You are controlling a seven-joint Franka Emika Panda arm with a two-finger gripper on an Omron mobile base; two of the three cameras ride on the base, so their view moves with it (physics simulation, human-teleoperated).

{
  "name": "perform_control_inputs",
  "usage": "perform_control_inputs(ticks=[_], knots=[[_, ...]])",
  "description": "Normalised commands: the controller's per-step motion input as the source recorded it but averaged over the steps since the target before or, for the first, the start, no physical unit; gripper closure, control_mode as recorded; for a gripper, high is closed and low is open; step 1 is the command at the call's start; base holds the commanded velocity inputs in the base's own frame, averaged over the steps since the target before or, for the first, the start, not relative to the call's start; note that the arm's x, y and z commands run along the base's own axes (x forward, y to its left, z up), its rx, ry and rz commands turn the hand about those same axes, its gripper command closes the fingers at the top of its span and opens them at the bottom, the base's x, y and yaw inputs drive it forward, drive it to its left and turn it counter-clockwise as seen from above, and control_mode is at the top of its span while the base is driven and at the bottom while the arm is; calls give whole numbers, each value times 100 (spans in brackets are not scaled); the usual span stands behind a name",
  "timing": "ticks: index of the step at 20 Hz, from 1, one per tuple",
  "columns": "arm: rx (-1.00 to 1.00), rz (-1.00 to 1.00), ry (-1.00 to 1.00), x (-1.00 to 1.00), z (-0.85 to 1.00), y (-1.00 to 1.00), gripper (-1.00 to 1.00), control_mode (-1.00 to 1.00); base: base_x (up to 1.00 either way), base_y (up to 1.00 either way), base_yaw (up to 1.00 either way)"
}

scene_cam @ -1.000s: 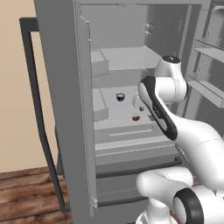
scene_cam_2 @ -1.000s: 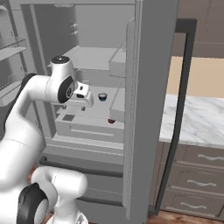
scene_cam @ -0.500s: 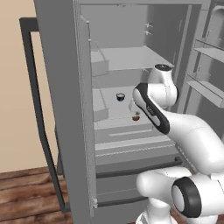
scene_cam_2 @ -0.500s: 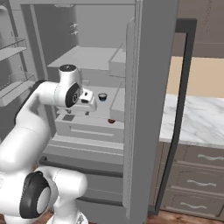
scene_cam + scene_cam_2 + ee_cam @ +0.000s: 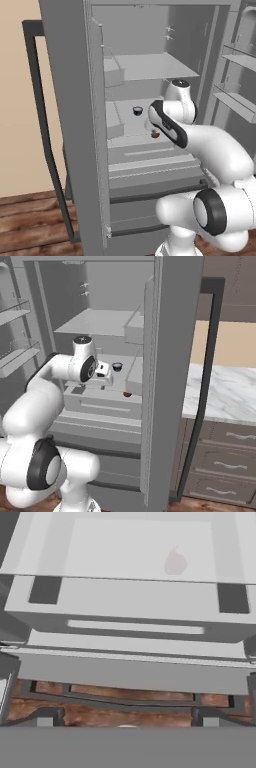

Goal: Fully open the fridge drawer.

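standing open, fridge [image 5: 75, 100] fills our views, door bar handle [image 5: 202, 396] at side. fridge drawer [image 5: 135, 624] sits low under shelf, just below our gripper [image 5: 106, 372]. small dark bowl [image 5: 138, 111] behind. we cannot tell finger spread.

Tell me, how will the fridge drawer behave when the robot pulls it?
The fridge drawer is a wide shallow box, so it probably slides out stiffly rather than bending. Its flat front bears just a thin strip, so the fingers may slip.
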Motion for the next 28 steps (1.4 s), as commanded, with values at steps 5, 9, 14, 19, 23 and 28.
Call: perform_control_inputs(ticks=[5,9,14,19,23,28], knots=[[0,0,0,44,-1,0,-100,-100,0,0,0],[0,0,0,53,-2,0,-100,-100,0,0,0],[0,0,0,53,-11,0,-100,-100,0,0,0],[0,0,0,43,-19,0,-100,-100,0,0,0],[0,0,0,39,-21,0,-100,-100,0,0,0],[0,0,0,35,-29,0,-100,-100,0,0,0]])
